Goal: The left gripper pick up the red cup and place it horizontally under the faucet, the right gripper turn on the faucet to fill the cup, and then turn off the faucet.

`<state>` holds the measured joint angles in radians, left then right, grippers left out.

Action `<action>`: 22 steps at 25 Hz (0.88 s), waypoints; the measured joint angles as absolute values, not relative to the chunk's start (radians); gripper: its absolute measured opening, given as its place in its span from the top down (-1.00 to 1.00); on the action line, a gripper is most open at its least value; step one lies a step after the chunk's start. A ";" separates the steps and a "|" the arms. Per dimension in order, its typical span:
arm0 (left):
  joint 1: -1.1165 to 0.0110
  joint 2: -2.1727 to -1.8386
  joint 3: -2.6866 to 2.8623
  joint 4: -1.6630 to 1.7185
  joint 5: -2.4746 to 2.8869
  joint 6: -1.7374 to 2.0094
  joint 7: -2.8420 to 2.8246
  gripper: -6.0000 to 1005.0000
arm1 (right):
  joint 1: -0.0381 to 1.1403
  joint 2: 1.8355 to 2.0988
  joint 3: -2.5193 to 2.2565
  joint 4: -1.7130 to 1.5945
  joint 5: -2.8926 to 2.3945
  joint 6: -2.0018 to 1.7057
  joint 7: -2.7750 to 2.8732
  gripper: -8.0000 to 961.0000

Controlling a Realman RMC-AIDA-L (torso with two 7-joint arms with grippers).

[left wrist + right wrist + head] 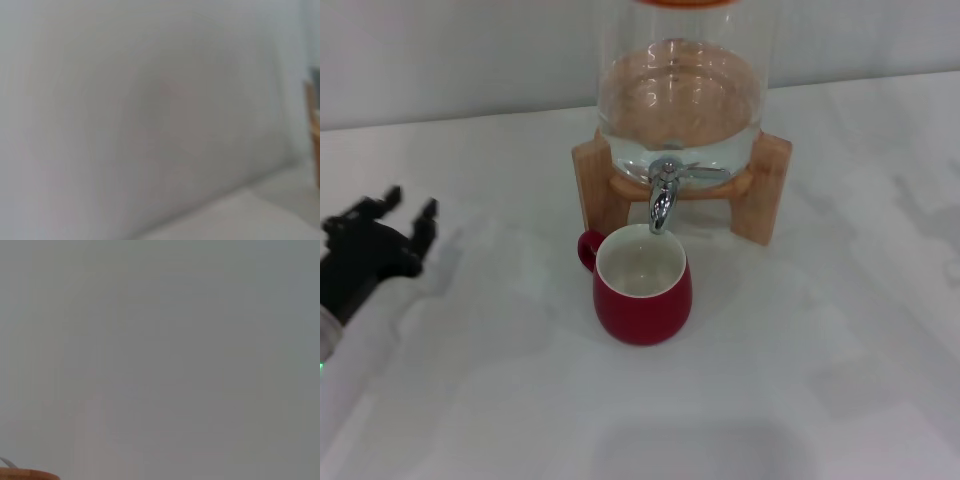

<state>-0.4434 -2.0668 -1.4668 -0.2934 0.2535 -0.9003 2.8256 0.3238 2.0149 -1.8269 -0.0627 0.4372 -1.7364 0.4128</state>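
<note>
The red cup (642, 286) stands upright on the white table, directly below the chrome faucet (663, 196), its handle turned toward the left and its white inside showing. The faucet sticks out of a clear glass dispenser (680, 95) holding water, set on a wooden stand (763, 189). My left gripper (408, 212) is far left of the cup, well apart from it, open with nothing between its fingers. The right gripper is out of view.
The white table (820, 380) spreads around the cup and stand. A pale wall runs behind the dispenser. The left wrist view shows a blurred pale surface with a sliver of the wooden stand (315, 135) at its edge.
</note>
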 joint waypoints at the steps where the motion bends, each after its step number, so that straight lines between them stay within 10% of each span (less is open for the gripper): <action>1: -0.435 -2.067 -1.496 -0.293 0.253 -0.932 2.826 0.16 | 0.324 2.015 -1.827 -0.063 0.437 -1.736 0.412 -0.78; 22: -0.248 -2.089 -1.766 -0.226 0.074 -1.440 2.826 0.16 | 0.337 2.014 -1.828 -0.068 0.431 -1.737 0.390 -0.78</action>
